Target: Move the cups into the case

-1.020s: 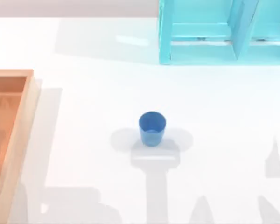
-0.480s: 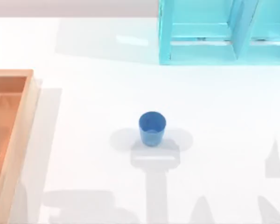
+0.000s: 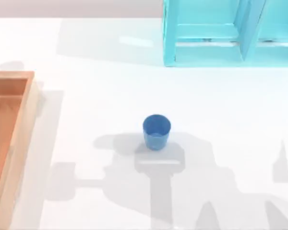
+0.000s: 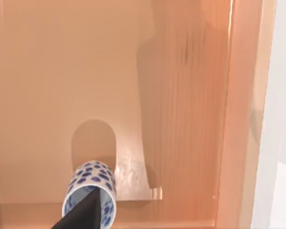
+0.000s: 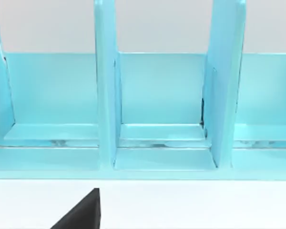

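The plain blue cup (image 3: 156, 131) stands upright and alone at the middle of the table. The case (image 3: 20, 139) lies at the table's left edge, partly cut off. In the left wrist view, my left gripper (image 4: 88, 210) hangs over the case's floor (image 4: 62, 71). One dark finger shows in front of the mouth of the white cup with the blue pattern (image 4: 89, 190), which is in the case. My right gripper (image 5: 83, 212) is far from the cups and faces the cyan shelf.
A cyan shelf unit (image 3: 216, 33) with upright dividers (image 5: 106, 86) stands at the back right of the table. Arm shadows fall across the white tabletop (image 3: 86, 96) around and in front of the blue cup.
The arm shadows on the table have shifted from the front edge up toward the blue cup and the case. The blue cup and the case have not moved.
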